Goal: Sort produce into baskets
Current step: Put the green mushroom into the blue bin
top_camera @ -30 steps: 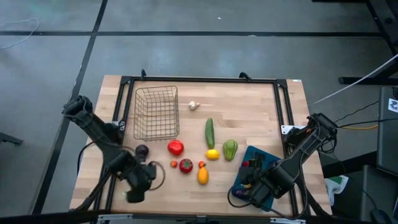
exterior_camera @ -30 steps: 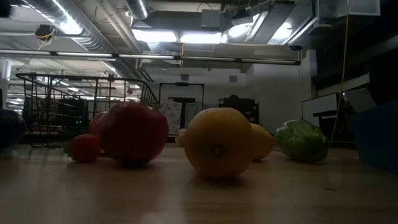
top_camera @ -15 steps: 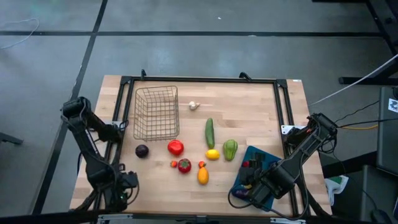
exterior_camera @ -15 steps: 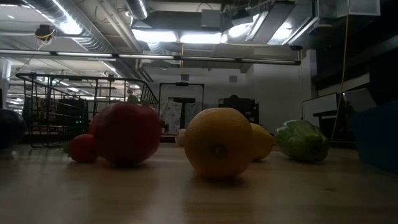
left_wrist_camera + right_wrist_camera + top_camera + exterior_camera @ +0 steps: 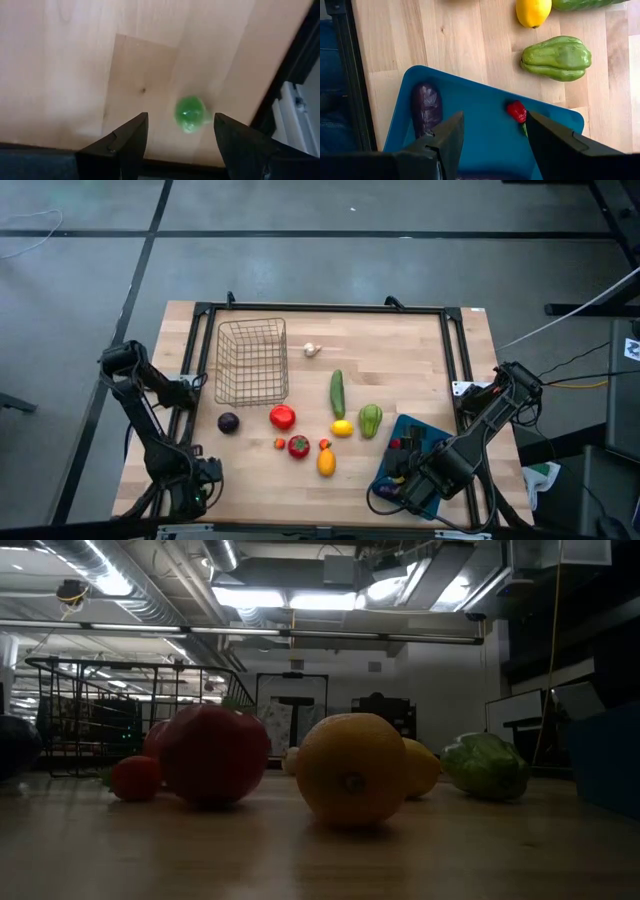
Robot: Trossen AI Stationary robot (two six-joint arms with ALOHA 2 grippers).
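Observation:
My left gripper point(image 5: 195, 492) is open at the table's near left corner; its fingers stand over the bare wood in the left wrist view point(image 5: 180, 150), on either side of a small green ball point(image 5: 190, 114) that lies on the wood untouched. My right gripper point(image 5: 400, 476) is open and empty over the teal tray point(image 5: 425, 442). In the tray lie a purple eggplant point(image 5: 426, 107) and a small red pepper point(image 5: 517, 111). The wire basket point(image 5: 252, 361) stands at the far left. Tomatoes point(image 5: 282, 417), lemon point(image 5: 342, 428), cucumber point(image 5: 338, 393), green pepper point(image 5: 370, 420) and a dark purple piece point(image 5: 228, 422) lie mid-table.
A white garlic point(image 5: 312, 349) lies right of the basket. An orange-yellow fruit point(image 5: 326, 462) and a second tomato point(image 5: 298, 446) lie nearer the front edge. A black frame point(image 5: 330, 308) runs round the table. Neither gripper shows in the low view.
My left gripper has drawn back from beside the dark purple piece toward the table's near left corner and is still moving there. The tomato near the front has rocked a little and settled back. My right arm has kept still.

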